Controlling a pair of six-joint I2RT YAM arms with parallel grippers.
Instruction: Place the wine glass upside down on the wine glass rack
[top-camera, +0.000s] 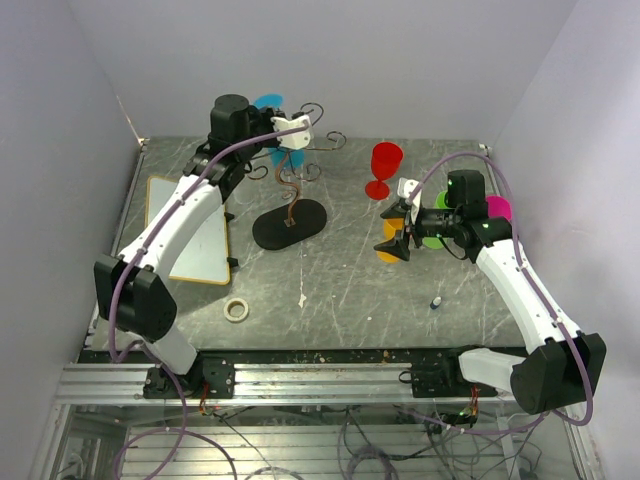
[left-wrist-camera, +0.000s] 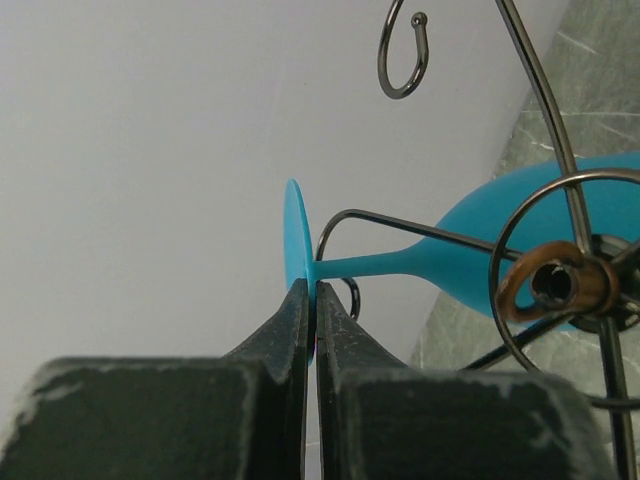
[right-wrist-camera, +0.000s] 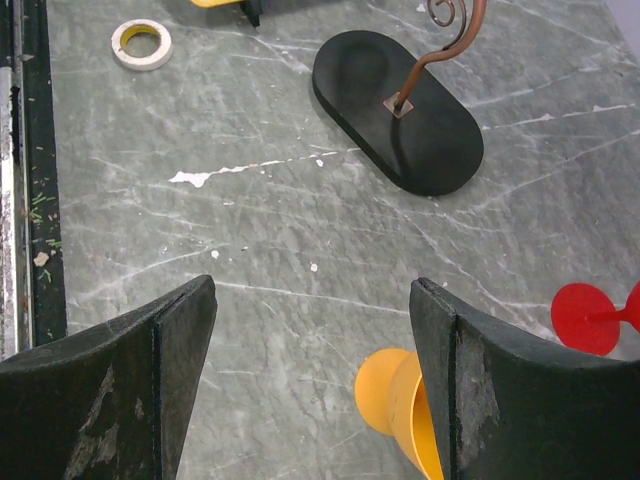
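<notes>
At the wine glass rack (top-camera: 290, 224), the blue wine glass (left-wrist-camera: 460, 255) is pinched by its foot in the left claw (left-wrist-camera: 311, 300), stem seemingly between wires; release is not yet done. The right claw (right-wrist-camera: 312, 300) is spread, empty.

1. The rack (top-camera: 290, 222) stands mid-bench (top-camera: 340, 290). Its wire scrolls spread at the top, near the back wall (top-camera: 350, 60).
2. In the left wrist view, wire loops crowd the blue glass (left-wrist-camera: 500, 250): a ring crosses its bowl and a curl sits just behind its foot. The left pincer (left-wrist-camera: 312, 300), closed on that foot, has wire close on one side and bare wall on the other.
3. The right pincer (right-wrist-camera: 312, 290) gapes over bare bench, with open floor up to the rack base.
4. An orange glass (right-wrist-camera: 395, 405) lies just beside one finger, and a red glass (top-camera: 384, 168) stands near behind.
5. The front bench is open but for a tape roll (top-camera: 236, 309) and a small vial.
6. A white board (top-camera: 195, 230) fills the left side.
</notes>
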